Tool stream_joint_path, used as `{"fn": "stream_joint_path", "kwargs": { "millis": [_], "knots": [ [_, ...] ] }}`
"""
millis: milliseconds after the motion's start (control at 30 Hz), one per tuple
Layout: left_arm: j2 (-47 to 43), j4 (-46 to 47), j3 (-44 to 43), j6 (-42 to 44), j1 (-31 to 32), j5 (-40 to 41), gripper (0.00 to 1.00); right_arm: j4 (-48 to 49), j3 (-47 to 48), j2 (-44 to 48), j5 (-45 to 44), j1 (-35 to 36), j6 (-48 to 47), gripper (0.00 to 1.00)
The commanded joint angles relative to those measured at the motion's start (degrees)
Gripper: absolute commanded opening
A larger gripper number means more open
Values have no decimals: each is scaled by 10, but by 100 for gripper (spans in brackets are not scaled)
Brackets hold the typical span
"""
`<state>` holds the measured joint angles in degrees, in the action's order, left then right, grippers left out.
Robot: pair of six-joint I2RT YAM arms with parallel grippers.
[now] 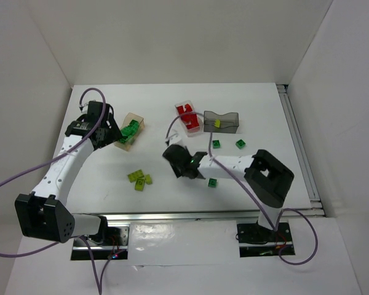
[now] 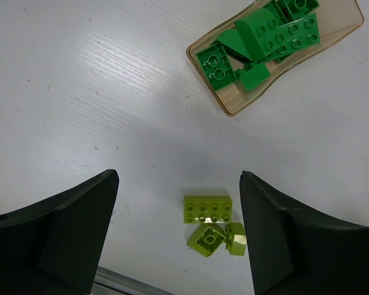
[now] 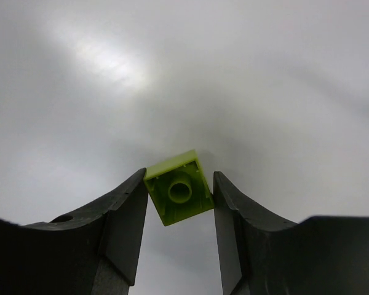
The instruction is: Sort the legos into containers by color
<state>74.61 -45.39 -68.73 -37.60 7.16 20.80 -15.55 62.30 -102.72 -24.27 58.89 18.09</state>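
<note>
Black fingers of the left gripper (image 2: 178, 179) stand spread wide, with the tan container (image 1: 135, 117) of dark green legos (image 2: 264, 37) at one o'clock and three lime legos (image 2: 212, 222) on the table (image 1: 264, 104) at five. Rightward, the right gripper (image 3: 179, 184) pinches a tilted lime brick (image 3: 175, 196). At its twelve o'clock sits the clear container (image 1: 195, 130) of red legos (image 1: 187, 115). The smoky container (image 1: 230, 120), holding one lime piece (image 1: 216, 123), stands at three o'clock of that, with loose green bricks (image 1: 216, 144) at its six.
</note>
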Motion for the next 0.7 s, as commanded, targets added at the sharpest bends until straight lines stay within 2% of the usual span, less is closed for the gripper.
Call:
{"fn": "stream_joint_path", "kwargs": {
  "millis": [0,100,200,400,667],
  "knots": [
    [-23,6,-2,10,-4,-2,89,-17,32,66,-40,-127,42,39],
    [-23,6,4,10,-4,-2,89,-4,56,73,-9,-229,48,40],
    [-23,6,4,10,-4,-8,89,-18,112,34,-2,-298,48,40],
    [-23,11,4,10,-4,-8,89,-11,195,-32,-20,-375,48,41],
    [-17,11,4,10,-4,-8,89,-16,252,-102,-20,-420,53,43]
  ]
}}
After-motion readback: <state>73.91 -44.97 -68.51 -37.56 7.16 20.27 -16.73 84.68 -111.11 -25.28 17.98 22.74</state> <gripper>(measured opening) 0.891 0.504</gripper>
